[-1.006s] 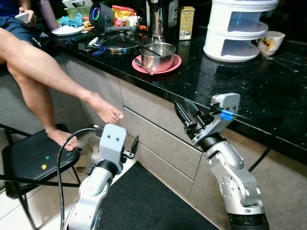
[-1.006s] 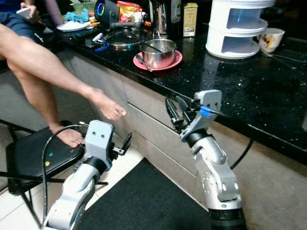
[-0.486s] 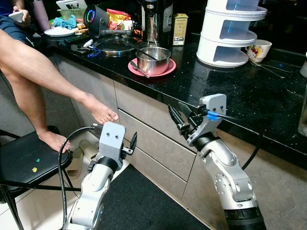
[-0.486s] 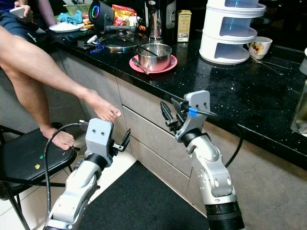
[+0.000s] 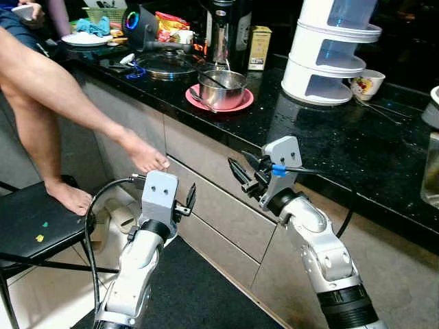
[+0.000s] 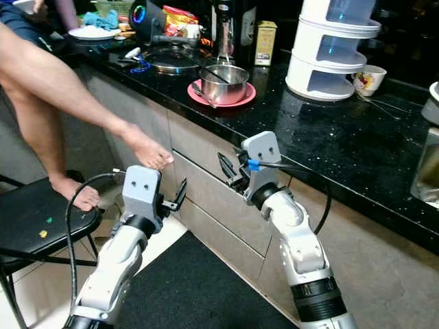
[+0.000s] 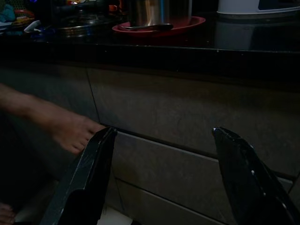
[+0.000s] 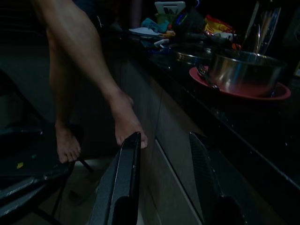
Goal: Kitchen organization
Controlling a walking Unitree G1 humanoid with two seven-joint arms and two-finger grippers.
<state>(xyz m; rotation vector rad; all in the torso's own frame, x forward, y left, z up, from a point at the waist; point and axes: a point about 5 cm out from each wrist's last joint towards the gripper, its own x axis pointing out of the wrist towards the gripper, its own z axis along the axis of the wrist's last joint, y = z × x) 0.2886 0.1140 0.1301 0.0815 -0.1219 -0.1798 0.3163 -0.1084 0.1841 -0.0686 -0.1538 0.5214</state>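
A steel pot point(image 5: 221, 88) with a utensil in it stands on a pink plate point(image 5: 236, 104) on the black counter point(image 5: 329, 140). A spoon lies on the plate beside the pot. My right gripper point(image 5: 239, 168) is open and held in front of the counter's edge, above the grey drawer fronts point(image 5: 219, 205), with nothing between its fingers point(image 8: 125, 178). My left gripper point(image 5: 188, 200) is lower, open and empty, level with the drawers; its fingers point(image 7: 86, 178) point at the drawer front.
A person sits at the left with a bare foot point(image 5: 145, 154) in the air near my left arm and the other foot on a black chair point(image 5: 31, 233). A white tiered container point(image 5: 329, 62), a cup point(image 5: 366, 83), a pan lid point(image 5: 156, 65) and packets stand on the counter. A black mat point(image 5: 185, 295) lies below.
The whole view has shifted as the camera moved. My right gripper has swung a little to the left along the counter's front edge. The left arm holds about the same pose.
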